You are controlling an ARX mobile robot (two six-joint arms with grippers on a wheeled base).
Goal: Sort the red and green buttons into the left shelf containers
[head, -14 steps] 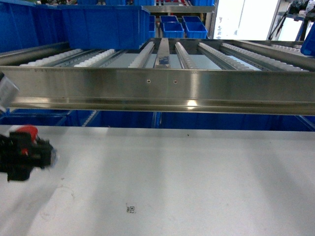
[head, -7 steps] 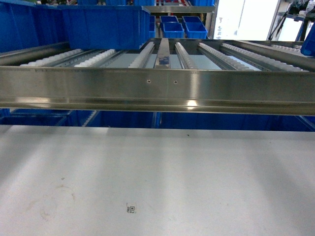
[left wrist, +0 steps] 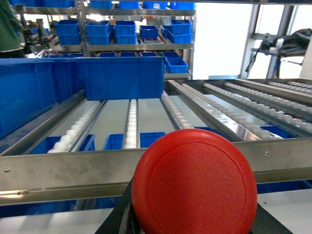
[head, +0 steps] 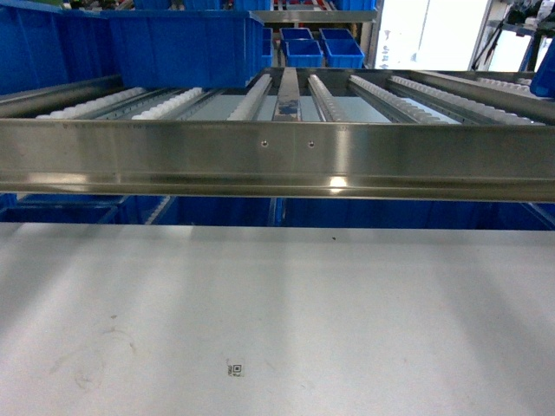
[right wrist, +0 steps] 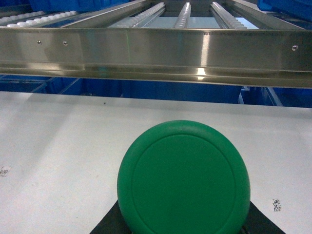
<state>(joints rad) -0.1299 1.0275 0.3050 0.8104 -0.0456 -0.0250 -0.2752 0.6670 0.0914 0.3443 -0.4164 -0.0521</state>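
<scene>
A red button [left wrist: 194, 184] fills the lower middle of the left wrist view, its round face toward the camera. My left gripper [left wrist: 193, 228] is shut on it, with only the black fingers [left wrist: 116, 223] showing at its sides. It is held in front of the steel shelf rail [left wrist: 63, 170], with blue containers [left wrist: 122, 77] on the rollers behind. In the right wrist view a green button [right wrist: 184, 178] sits in my shut right gripper [right wrist: 185, 229], above the white table [right wrist: 58, 146]. Neither gripper appears in the head view.
A steel roller shelf [head: 277, 156] spans the head view above the white table [head: 347, 312]. Large blue bins [head: 173, 48] stand on its back left, smaller ones [head: 321, 48] farther behind. More blue bins [head: 61, 211] sit under the shelf. A small code sticker [head: 234, 370] lies on the table.
A second ago my left gripper with the red button was at the left edge of the head view; it has since left that view.
</scene>
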